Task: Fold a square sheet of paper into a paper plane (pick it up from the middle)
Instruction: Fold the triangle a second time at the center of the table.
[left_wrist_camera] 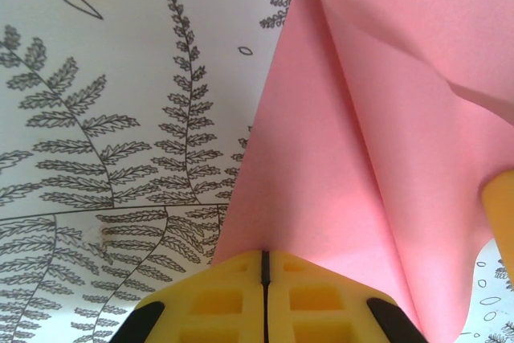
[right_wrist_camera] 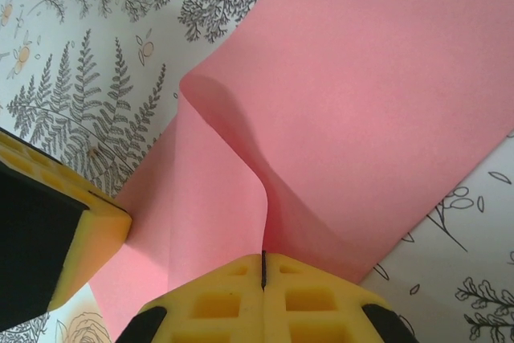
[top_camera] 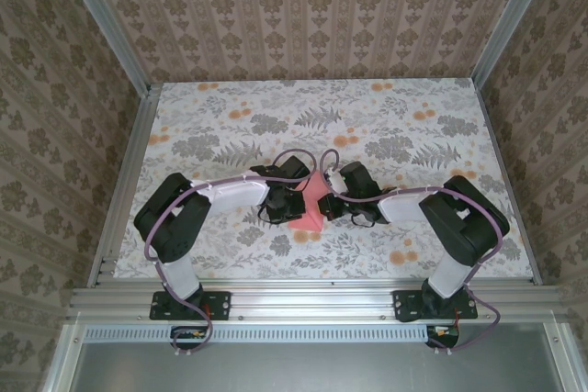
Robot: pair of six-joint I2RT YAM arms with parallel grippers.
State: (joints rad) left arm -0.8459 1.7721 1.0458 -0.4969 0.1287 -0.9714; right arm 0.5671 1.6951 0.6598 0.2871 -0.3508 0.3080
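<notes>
The square sheet of paper [top_camera: 310,208] is salmon pink and lies creased at the table's middle, partly lifted between both grippers. In the left wrist view the paper [left_wrist_camera: 361,150] rises from the tips of my left gripper [left_wrist_camera: 265,253], whose yellow fingers are shut on its near edge. My right gripper [right_wrist_camera: 263,256] is shut on a raised fold of the paper [right_wrist_camera: 361,102], and the fold runs straight into the seam between its fingers. From above, the left gripper [top_camera: 296,199] and the right gripper [top_camera: 329,201] face each other across the sheet. The left gripper's finger [right_wrist_camera: 56,230] touches the sheet's left side.
The table [top_camera: 230,126] has a floral and fern print. Aluminium rails [top_camera: 124,181] run along its sides and near edge, with patterned walls behind. Open tabletop lies at the back and on both sides of the arms.
</notes>
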